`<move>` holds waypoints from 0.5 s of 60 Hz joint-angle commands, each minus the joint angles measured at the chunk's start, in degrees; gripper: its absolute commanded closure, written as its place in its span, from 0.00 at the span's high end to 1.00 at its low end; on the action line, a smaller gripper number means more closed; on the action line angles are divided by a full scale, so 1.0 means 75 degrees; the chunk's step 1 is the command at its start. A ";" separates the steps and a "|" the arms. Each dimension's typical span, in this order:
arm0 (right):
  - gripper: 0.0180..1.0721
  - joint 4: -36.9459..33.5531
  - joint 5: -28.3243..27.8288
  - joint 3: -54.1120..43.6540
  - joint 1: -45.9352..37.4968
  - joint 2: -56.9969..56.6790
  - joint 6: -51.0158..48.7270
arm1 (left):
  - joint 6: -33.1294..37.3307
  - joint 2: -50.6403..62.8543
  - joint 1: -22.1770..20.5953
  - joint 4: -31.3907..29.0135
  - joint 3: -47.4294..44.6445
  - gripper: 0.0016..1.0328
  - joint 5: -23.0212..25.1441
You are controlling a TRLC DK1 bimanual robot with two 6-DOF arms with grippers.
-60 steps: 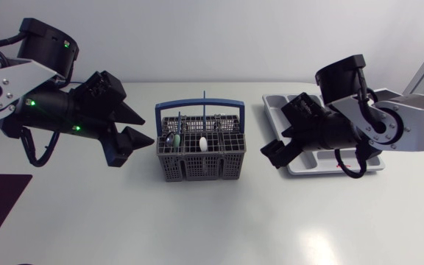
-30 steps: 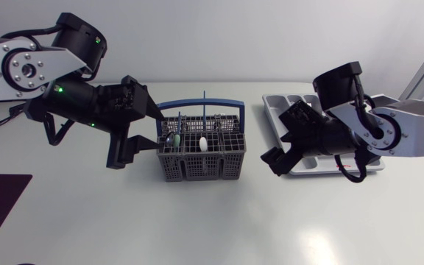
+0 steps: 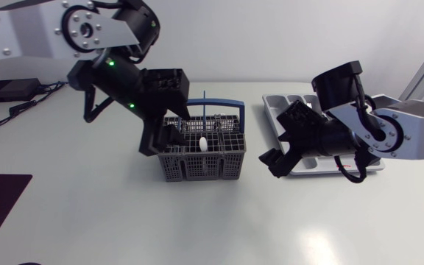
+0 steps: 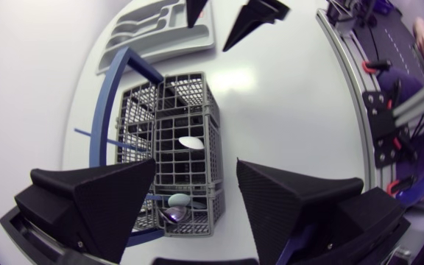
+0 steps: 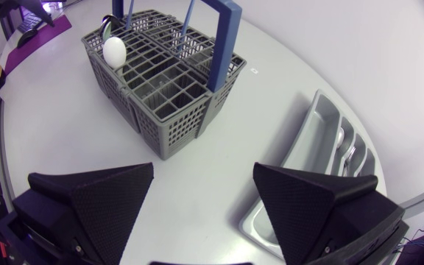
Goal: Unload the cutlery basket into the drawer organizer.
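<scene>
White tabletop [image 3: 124,221] is seen carrying the cutlery basket [image 3: 201,158] and, near it, the drawer organizer [image 3: 285,103]. The left gripper [image 4: 196,165] is held wide open over one basket end, touching nothing; the right gripper [image 5: 204,171] is likewise spread, empty. Much of the organizer is hidden by the right arm [image 3: 389,132].

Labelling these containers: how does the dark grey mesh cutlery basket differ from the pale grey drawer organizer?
The dark grey mesh cutlery basket is tall, with lattice walls and a blue handle; the pale grey drawer organizer is shallow, solid-walled, without a handle. The basket's cells are small squares; the organizer's compartments are long. Both rest on the white table.
</scene>
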 commanded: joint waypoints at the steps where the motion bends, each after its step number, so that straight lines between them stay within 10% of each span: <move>1: 0.93 -0.0045 -0.0030 -0.0340 0.0104 -0.0170 -0.0115 | -0.1790 0.0601 -0.0007 -0.0492 0.0615 0.88 -0.0127; 30: 0.93 -0.0034 0.0017 -0.0715 0.0397 -0.0463 0.0167 | -0.6184 0.1211 -0.0171 -0.0410 0.0744 0.78 0.0330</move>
